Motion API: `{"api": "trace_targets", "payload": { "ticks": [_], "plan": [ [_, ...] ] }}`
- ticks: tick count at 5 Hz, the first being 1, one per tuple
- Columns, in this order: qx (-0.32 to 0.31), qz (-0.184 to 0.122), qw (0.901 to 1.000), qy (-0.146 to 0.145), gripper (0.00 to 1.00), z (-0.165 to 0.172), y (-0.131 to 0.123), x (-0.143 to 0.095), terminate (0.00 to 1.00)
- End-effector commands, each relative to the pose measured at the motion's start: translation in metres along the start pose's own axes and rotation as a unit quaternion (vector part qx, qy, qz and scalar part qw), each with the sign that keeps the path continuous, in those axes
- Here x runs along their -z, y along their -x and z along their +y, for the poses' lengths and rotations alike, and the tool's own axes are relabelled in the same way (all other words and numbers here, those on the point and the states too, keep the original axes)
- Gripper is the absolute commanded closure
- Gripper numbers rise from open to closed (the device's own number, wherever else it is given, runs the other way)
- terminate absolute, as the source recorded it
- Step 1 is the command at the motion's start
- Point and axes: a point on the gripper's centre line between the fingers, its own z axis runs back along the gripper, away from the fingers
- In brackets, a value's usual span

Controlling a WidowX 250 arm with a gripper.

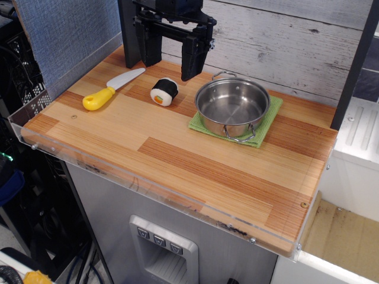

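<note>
Black jaws spread, just behind sushi roll (164, 92); yellow-handled knife (112, 89) beside.

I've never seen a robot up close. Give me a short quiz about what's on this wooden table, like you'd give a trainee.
1. True or false: the pot stands on the green cloth.
2. What lies between the knife and the pot? A) sushi roll B) spoon C) cup
3. Fill in: the gripper has its jaws ____ and holds nothing.
Key: 1 true; 2 A; 3 open.
</note>
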Motion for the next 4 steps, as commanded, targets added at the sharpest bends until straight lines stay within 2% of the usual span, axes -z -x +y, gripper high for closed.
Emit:
{"api": "trace_targets", "payload": {
  "ticks": [1,2,3,4],
  "plan": [
    [0.000,0.000,1.0000,0.000,0.00,0.000,0.000,0.000,0.00],
    [-0.022,-0.014,0.9996,0.000,0.00,0.044,0.007,0.006,0.00],
    [-0.039,-0.028,0.9987,0.017,0.00,0.081,0.011,0.013,0.00],
    [-0.069,-0.039,0.9969,-0.001,0.00,0.122,0.018,0.021,0.00]
  ]
}}
